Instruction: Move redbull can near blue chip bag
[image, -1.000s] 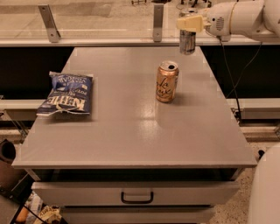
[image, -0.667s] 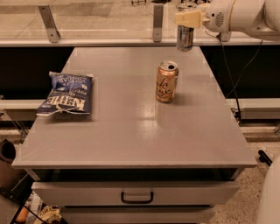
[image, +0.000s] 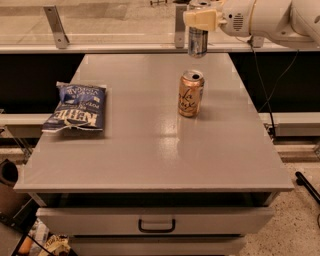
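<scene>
The redbull can (image: 197, 42) is slim and silver-blue, held off the table at the far edge, above and behind the gold-orange can. My gripper (image: 200, 18) is shut on its upper part, reaching in from the top right on the white arm (image: 265, 17). The blue chip bag (image: 76, 107) with white KETTLE lettering lies flat near the table's left edge, far to the left of the can.
A gold-orange can (image: 190, 93) with script lettering stands upright right of the table's centre. The grey table (image: 150, 160) has a drawer with a handle (image: 156, 226) at the front. A rail with metal brackets (image: 55, 25) runs behind the table.
The gripper has carried the redbull can to the left and slightly up, along the far edge of the table. The chip bag and the gold-orange can have not moved.
</scene>
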